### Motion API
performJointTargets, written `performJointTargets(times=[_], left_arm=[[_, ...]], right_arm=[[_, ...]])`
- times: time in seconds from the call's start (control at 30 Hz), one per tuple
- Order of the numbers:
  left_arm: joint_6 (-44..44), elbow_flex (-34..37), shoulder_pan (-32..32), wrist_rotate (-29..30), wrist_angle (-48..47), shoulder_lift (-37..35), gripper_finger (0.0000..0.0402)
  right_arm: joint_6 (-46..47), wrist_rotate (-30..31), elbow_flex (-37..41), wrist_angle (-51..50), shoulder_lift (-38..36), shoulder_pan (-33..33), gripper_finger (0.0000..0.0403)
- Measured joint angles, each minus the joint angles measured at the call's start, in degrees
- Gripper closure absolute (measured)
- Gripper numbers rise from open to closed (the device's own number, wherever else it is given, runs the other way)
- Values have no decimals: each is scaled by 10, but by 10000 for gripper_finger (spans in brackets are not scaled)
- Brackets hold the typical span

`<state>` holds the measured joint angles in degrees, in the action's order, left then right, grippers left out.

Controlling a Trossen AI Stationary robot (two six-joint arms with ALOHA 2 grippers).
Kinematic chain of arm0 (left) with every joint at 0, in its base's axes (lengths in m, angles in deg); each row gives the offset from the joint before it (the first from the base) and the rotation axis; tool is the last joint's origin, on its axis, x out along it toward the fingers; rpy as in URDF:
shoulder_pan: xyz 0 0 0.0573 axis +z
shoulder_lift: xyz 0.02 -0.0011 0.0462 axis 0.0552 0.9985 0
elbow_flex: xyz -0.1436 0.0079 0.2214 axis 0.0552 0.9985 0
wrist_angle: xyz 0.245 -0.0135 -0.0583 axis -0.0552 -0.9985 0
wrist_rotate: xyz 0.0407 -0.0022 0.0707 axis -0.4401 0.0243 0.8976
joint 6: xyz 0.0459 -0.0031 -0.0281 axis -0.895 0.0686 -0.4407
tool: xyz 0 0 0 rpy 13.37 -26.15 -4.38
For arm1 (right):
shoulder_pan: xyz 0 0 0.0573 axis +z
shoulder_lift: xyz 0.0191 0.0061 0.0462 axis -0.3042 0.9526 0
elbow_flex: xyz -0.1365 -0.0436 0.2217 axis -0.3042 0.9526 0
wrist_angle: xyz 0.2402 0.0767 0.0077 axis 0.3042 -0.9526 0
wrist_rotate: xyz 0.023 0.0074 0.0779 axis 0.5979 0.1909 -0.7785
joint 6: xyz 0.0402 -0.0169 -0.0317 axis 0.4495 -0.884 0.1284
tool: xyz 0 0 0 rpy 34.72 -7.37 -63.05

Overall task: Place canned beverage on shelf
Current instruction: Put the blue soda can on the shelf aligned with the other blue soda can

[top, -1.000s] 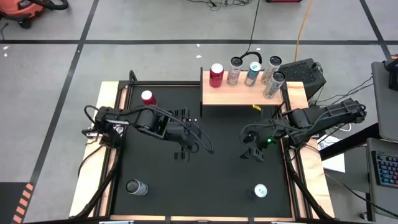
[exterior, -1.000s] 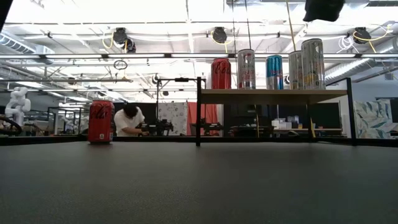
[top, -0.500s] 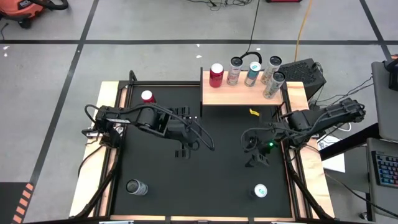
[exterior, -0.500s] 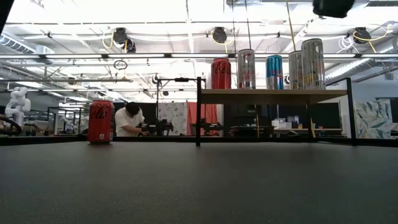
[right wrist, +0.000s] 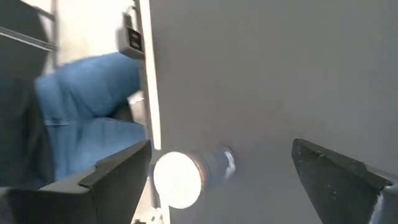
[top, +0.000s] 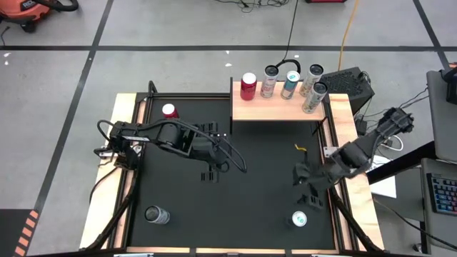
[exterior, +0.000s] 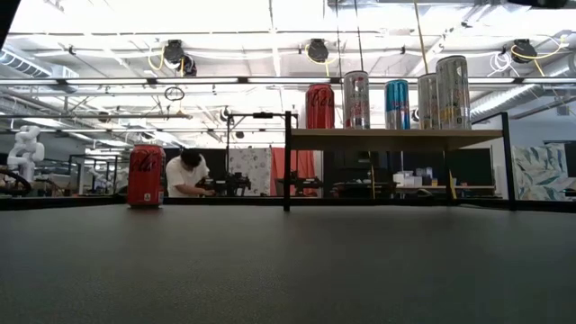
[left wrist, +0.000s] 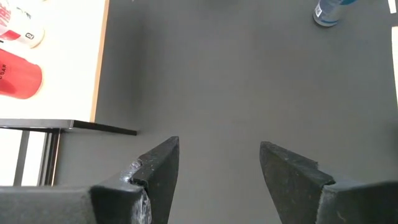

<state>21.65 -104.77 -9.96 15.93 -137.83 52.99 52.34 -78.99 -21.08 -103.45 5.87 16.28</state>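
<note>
Seen from above, right gripper (top: pixel 308 201) hanging over the black table (top: pixel 257 207) near its front right corner, fingers spread wide and empty, just short of a white-topped can (top: pixel 299 219) standing upright there; in the right wrist view the same can (right wrist: pixel 186 175) showing between the two dark fingers (right wrist: pixel 118 177), apparently not yet touched, though the blur leaves that uncertain. Left gripper (top: pixel 212 173) waiting near the table's middle, fingers part-way apart with nothing between them, bare tabletop filling the gap in the left wrist view (left wrist: pixel 217 168). Pale-wood shelf (top: pixel 275 111) on black supports at the table's far edge, right of centre, carrying five upright cans: a red can (top: pixel 248 86) at its left end, then three tall slim ones and a fifth (top: pixel 314 97) set slightly forward at the right end; from table height the row standing clear above the board (exterior: pixel 396 135). A second red can (top: pixel 170 112) upright on the table at the far left, well apart from the shelf, and a silver can (top: pixel 156 214) at the front left corner. Beyond the table, a person (exterior: pixel 187 174) in a white top bent over a bench
</note>
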Motion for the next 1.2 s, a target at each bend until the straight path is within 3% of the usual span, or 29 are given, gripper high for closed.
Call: performJointTargets(times=[0.23, 0.53, 1.2], left_arm=[[6, 0, 0, 0, 0, 0, 176], [20, 0, 0, -1, 0, 0, 176], [13, 0, 0, 0, 0, 0, 176]], right_arm=[[71, 82, 0, -43, 2, 90, 32], [91, 80, 0, -41, 79, 167, 32], [104, 82, -1, 26, 182, 191, 32]])
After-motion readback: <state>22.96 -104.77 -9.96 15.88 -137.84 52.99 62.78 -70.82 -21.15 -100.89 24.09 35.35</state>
